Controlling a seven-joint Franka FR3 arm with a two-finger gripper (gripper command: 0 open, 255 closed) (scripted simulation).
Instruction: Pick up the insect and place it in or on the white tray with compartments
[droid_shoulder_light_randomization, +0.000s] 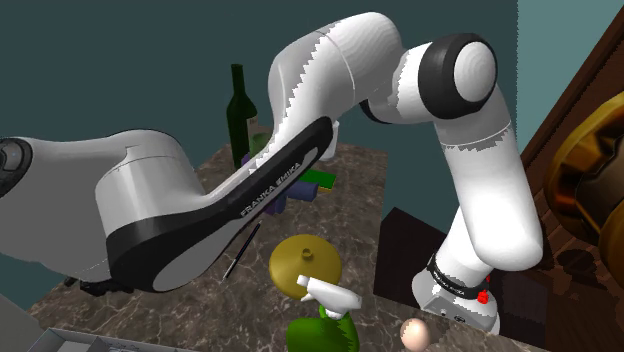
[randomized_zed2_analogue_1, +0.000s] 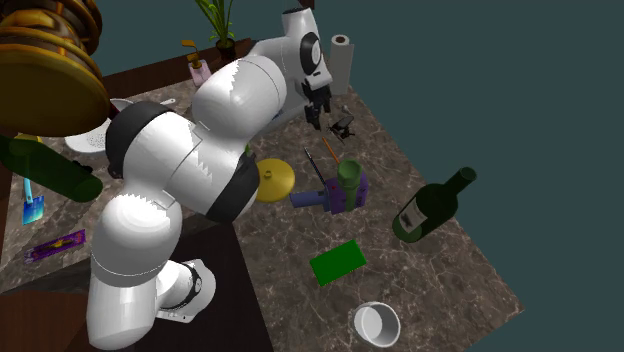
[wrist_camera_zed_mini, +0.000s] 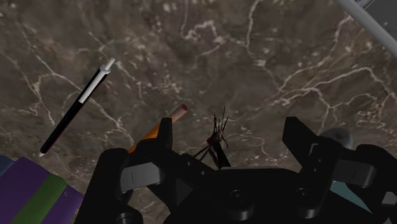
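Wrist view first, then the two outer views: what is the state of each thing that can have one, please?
fingers: open, holding nothing
insect: lying on the table below the fingers, not touched
pen: lying flat
wine bottle: upright
white cup: upright, empty
paper roll: standing on end

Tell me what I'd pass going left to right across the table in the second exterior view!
purple flat thing → yellow dome → green card → dark bottle with the pale label. The white cup overlaps the card and the bottle sideways, so it is left out.
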